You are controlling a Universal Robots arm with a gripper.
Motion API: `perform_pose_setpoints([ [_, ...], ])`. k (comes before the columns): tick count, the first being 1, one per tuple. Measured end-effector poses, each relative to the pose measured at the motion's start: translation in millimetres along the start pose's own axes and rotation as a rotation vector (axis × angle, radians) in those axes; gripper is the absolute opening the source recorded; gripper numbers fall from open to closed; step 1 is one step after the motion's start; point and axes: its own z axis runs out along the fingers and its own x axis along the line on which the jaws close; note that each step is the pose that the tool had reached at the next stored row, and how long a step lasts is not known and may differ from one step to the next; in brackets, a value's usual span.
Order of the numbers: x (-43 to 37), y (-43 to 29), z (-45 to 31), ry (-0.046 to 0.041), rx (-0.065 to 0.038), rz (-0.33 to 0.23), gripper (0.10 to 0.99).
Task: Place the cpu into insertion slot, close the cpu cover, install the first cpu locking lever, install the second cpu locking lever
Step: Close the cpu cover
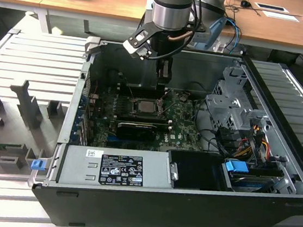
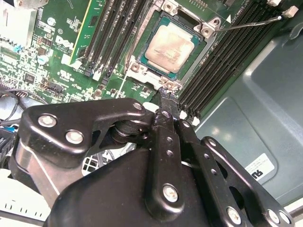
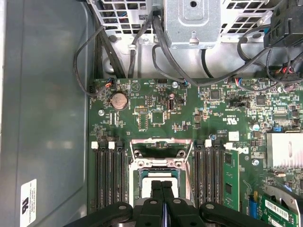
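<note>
The cpu (image 2: pixel 169 45), a pale silvery square, lies flat in the insertion slot (image 2: pixel 138 69) on the green board, seen from the exterior view at cpu (image 1: pixel 143 106). My gripper (image 1: pixel 163 81) hangs just above the slot's far edge, shut with nothing between its fingers. In the second wrist view the gripper (image 2: pixel 165 91) tip sits by one slot corner. In the first wrist view the gripper (image 3: pixel 162 185) covers part of the cpu (image 3: pixel 147 185). The grey cpu cover (image 3: pixel 161 144) appears tilted up at the slot's edge. A thin wire locking lever (image 2: pixel 251 22) sticks out over the memory slots.
Black memory slots (image 3: pixel 108 175) flank the socket on both sides. A long black card (image 1: pixel 136 128) lies in front of it, the power supply (image 1: pixel 115 167) nearer still. A metal drive cage (image 1: pixel 231 109) with cables stands on the exterior view's right. The case walls (image 1: pixel 163 57) enclose it all.
</note>
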Motion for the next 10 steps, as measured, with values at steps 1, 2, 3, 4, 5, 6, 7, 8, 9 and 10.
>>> perform_pose_setpoints([
  [1, 0.0, 0.1, 0.0, 0.0001, 0.0, 0.0, 0.106],
  [2, 0.1, 0.2, -0.1, 0.0001, 0.0, 0.0, 0.106],
  [3, 0.1, 0.2, -0.4, 0.0, 0.0, 0.0, 0.106],
  [4, 0.1, 0.2, -0.7, -0.0001, 0.0, 0.0, 0.106],
  [5, 0.1, 0.3, -1.4, -0.0001, 0.0, 0.0, 0.106],
  [6, 0.2, 0.3, -2.3, 0.0, 0.0, 0.0, 0.106],
  [7, 0.2, 0.4, -3.1, 0.0, 0.0, 0.0, 0.106],
  [8, 0.2, 0.5, -3.9, 0.0, 0.0, 0.0, 0.106],
  [9, 0.3, 0.5, -4.9, 0.0, 0.0, 0.0, 0.106],
  [10, 0.3, 0.6, -5.5, 0.0, 0.0, 0.0, 0.106],
])
